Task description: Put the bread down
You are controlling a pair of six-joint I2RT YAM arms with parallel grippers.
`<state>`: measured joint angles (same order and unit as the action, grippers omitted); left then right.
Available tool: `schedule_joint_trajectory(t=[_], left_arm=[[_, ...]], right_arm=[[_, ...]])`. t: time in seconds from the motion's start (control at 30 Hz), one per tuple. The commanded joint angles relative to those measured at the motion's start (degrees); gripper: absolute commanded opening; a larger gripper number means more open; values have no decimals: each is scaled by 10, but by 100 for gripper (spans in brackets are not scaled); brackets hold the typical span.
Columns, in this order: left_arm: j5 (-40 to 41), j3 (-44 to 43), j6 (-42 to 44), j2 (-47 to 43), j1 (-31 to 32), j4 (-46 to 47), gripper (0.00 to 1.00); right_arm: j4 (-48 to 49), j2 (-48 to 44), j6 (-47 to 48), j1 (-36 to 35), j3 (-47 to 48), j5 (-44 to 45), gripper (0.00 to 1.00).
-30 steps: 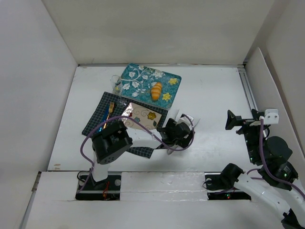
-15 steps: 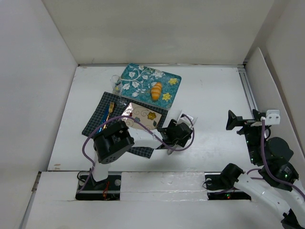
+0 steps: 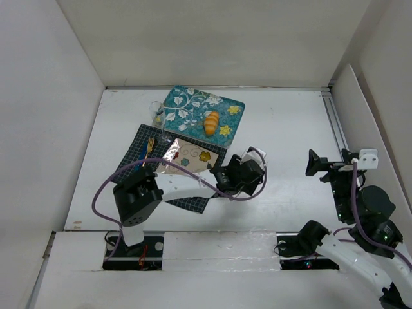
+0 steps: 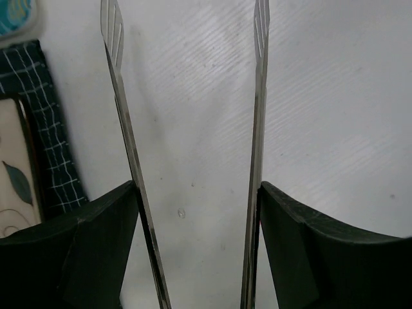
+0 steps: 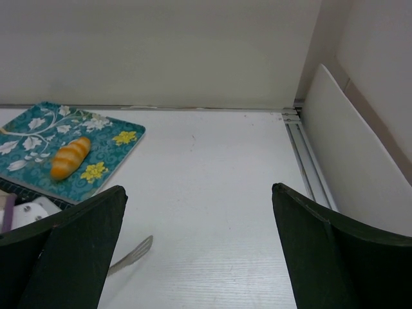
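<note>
Evidently the bread already lies on the teal tray, untouched; the left tool, spread with tongs between its fingers, hovers over bare counter, while the right tool waits spread, well apart.

Teal tray, checked mat, fork.

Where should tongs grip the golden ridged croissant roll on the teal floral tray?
Probably across the middle of the golden ridged croissant roll, tines on its two long sides, coming from above. It lies flat on the teal floral tray, long axis running near to far; its ends taper.
</note>
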<state>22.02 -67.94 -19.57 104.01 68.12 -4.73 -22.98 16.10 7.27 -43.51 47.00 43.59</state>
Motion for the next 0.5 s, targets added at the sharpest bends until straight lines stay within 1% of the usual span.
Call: schedule_joint_trajectory(t=[0.0, 0.17, 0.27, 0.33, 0.37, 0.47], left_arm=[[17, -55, -1, -64, 1, -45, 68], [26, -86, 0, -82, 1, -84, 68], [45, -97, 1, -91, 1, -99, 68], [58, -119, 4, -91, 1, -112, 70], [68, -142, 3, -86, -12, -134, 70], [66, -169, 7, -74, -46, -156, 70]], right_arm=[[5, -12, -4, 3, 6, 18, 100], [10, -16, -2, 3, 3, 14, 100], [7, -18, -3, 3, 3, 18, 100], [9, -18, -4, 3, 3, 17, 100], [9, -18, -4, 3, 3, 14, 100], [11, -17, -4, 3, 1, 10, 100]])
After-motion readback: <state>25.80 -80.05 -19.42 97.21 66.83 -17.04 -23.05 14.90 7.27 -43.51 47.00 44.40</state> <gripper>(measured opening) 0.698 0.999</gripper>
